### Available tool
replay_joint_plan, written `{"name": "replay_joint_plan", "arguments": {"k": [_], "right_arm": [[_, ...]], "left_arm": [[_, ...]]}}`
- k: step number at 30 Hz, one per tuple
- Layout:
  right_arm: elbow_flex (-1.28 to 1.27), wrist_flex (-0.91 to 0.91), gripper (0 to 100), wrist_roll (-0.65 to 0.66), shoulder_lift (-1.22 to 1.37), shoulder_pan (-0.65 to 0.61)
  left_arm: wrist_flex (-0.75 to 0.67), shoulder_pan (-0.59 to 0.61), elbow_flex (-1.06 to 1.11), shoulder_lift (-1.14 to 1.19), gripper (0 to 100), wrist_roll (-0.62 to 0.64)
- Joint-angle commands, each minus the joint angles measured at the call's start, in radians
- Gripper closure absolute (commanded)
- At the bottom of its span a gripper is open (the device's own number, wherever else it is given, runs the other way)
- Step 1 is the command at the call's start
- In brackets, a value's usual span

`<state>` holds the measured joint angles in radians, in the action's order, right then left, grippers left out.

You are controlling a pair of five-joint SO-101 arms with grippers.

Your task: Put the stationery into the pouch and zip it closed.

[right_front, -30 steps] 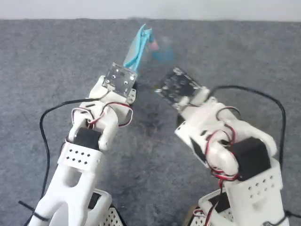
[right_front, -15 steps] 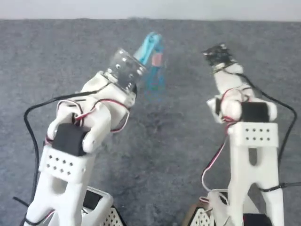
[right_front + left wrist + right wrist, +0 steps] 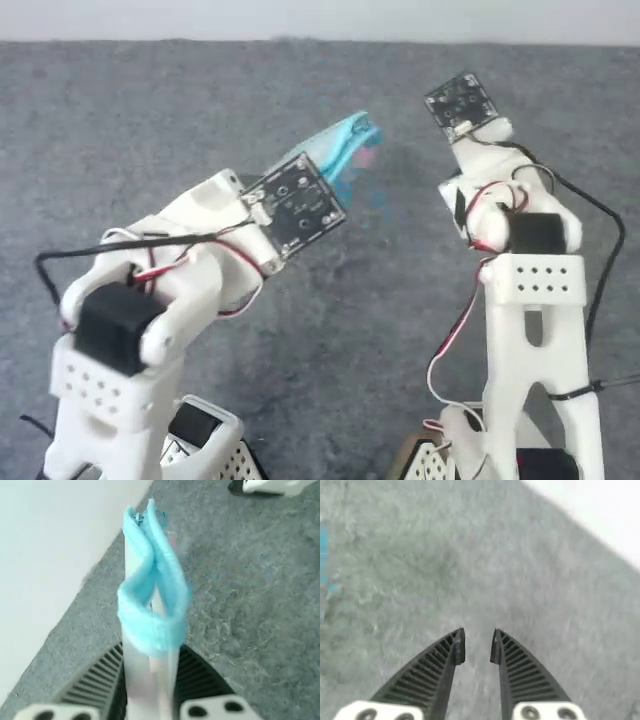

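Note:
A light blue pouch (image 3: 343, 142) hangs in the air over the grey mat, pinched at one end by my left gripper (image 3: 150, 647), which is shut on it. In the left wrist view the pouch (image 3: 150, 590) stands up from between the jaws as a folded blue band with a zipper end at its top. A small pink spot (image 3: 366, 156) shows beside it; I cannot tell what it is. My right gripper (image 3: 477, 647) points down at bare mat to the right of the pouch, slightly open with nothing between its fingers. The right arm's wrist (image 3: 516, 162) stands apart from the pouch.
Grey felt mat (image 3: 150, 130) covers the table, and a pale wall runs along its far edge. Part of the other arm shows at the edge of the left wrist view. Both arm bases sit at the near edge.
My left arm has swung the pouch to the right and lifted it higher. My right arm pulled away from the pouch to the right and is still moving.

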<state>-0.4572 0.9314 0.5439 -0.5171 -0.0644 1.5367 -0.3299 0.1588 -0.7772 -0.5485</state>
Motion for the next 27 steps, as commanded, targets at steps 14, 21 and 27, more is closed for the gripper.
{"name": "replay_joint_plan", "arguments": {"k": [14,21,27], "right_arm": [[0.005,-0.111,90.1,-0.569,-0.018,-0.088],[-0.005,-0.042,85.0,-0.701,-0.077,-0.179],[-0.009,0.010,70.3,-0.717,-0.209,-0.300]], "left_arm": [[0.069,-0.031,-0.176,-0.043,99,0.005],[0.066,-0.058,-0.179,-0.043,99,0.031],[0.046,-0.058,-0.179,-0.043,99,0.032]]}}
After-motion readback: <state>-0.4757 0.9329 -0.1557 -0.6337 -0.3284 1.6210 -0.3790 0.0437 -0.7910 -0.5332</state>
